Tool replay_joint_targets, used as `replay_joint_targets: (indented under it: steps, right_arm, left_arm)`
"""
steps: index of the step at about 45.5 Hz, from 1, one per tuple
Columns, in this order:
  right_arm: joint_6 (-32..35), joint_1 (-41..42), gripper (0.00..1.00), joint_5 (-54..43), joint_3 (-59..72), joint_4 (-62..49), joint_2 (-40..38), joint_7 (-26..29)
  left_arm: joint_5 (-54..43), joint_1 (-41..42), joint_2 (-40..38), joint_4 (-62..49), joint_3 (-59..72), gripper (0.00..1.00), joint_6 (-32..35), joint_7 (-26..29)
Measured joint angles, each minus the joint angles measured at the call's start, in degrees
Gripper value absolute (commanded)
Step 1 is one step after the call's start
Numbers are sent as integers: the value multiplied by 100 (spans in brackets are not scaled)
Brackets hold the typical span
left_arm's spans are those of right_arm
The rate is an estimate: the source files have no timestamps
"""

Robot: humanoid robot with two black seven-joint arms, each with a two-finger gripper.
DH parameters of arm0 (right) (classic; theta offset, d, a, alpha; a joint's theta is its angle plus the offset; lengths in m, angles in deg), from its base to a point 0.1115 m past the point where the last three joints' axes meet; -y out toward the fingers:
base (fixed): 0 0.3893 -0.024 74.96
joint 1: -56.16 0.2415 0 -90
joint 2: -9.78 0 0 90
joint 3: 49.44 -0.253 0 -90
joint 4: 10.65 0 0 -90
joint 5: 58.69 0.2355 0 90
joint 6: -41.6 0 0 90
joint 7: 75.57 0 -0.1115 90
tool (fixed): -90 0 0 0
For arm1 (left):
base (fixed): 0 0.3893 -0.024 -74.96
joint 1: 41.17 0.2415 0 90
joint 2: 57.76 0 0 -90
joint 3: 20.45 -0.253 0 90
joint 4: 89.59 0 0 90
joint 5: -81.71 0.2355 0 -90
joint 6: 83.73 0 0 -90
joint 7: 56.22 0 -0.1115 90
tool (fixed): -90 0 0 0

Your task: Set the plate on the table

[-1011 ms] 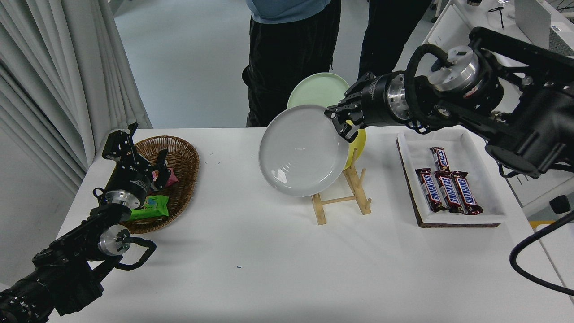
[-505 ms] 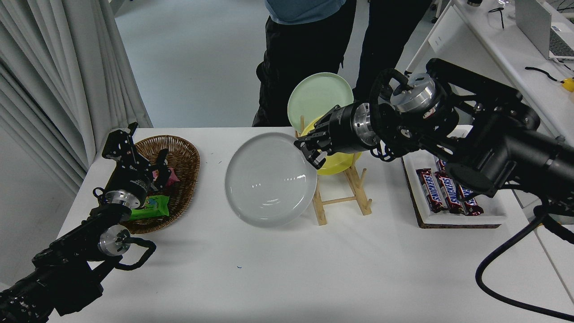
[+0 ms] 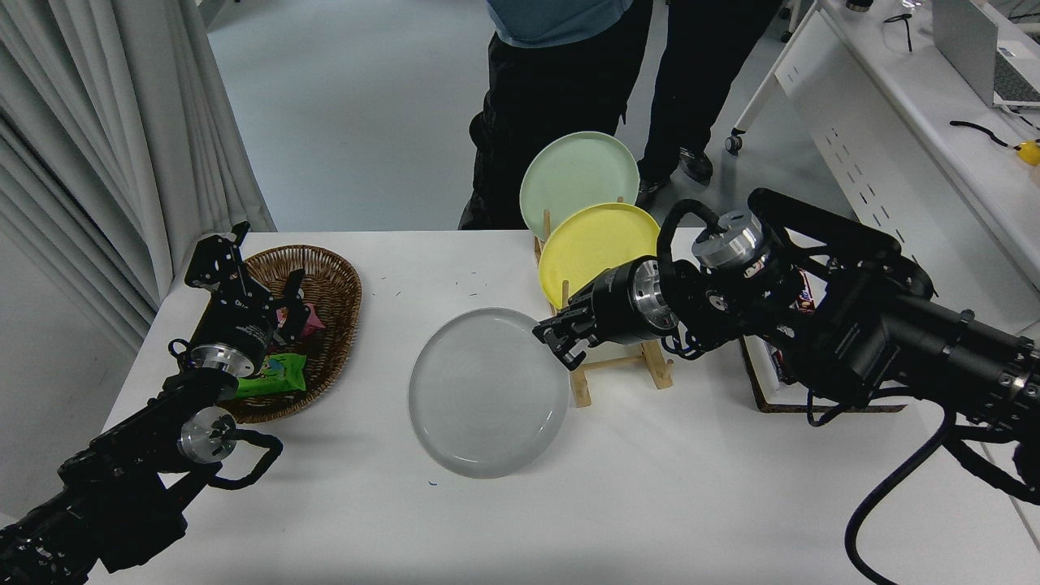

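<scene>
At counter (image 3: 650, 504) centre, my right claw (image 3: 559, 340) is gripping the grey plate (image 3: 487, 392) by its far-right rim. My left claw (image 3: 244, 284) is idling open over the basket (image 3: 337, 280).

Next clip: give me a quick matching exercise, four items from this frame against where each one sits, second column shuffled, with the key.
Items:
1. grey plate
2. yellow plate
3. pale green plate
4. green snack packet

Places:
A. rearmost slot of the wooden rack
B. in the wicker basket
C. held in the right hand
D. rack slot in front of the green plate

Pairs: 1-C, 2-D, 3-A, 4-B
</scene>
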Motion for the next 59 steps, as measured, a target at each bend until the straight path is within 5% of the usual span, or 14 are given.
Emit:
replay_joint_targets:
  steps: [59]
  right_arm:
    - [-1, -895, 0, 775, -86, -1824, 1038, -111]
  left_arm:
    - [0, 0, 0, 0, 0, 100, 0, 0]
